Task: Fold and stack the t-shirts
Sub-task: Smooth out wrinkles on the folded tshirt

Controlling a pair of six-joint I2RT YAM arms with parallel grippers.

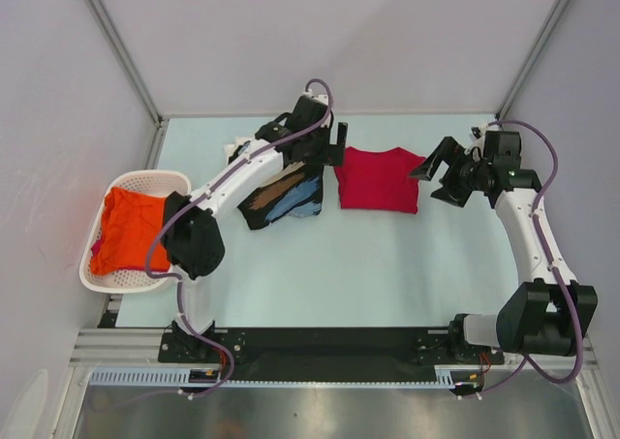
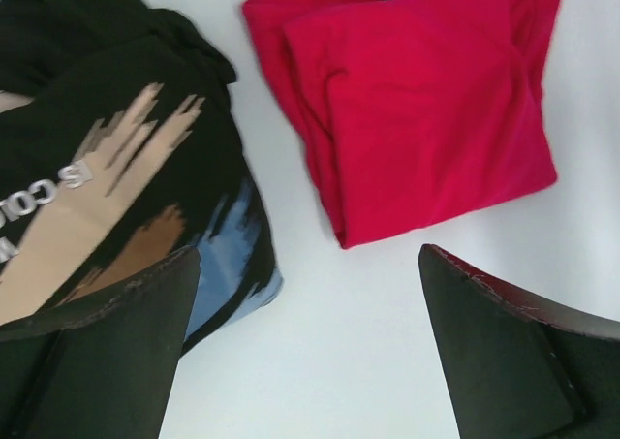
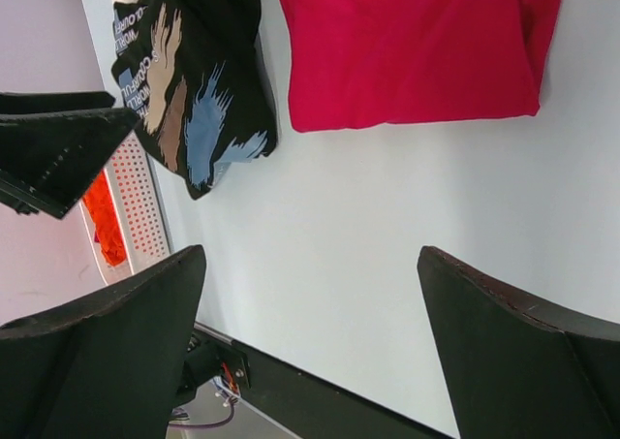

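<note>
**Lying Flat: One Red Shirt, Two Open Grippers**

The red t-shirt (image 1: 378,179) lies on the pale table (image 1: 368,265), folded into a neat block near the far side, about in the middle. Just to its left sits the black t-shirt (image 1: 286,197) with tan and light-blue marks on it. It is folded and lies at a slant, close beside the red one, with a thin strip of table showing between them. The orange t-shirt (image 1: 126,228) is in the white basket (image 1: 145,175) at the left edge of the table, and a bit of pink cloth (image 1: 98,256) shows beside it.

The left gripper (image 2: 308,265) hangs above the gap between the black shirt and the red shirt. Its jaws are spread wide and hold nothing. The right gripper (image 1: 438,172) is just to the right of the red shirt. Its jaws are spread wide too, and nothing is in them.
</note>
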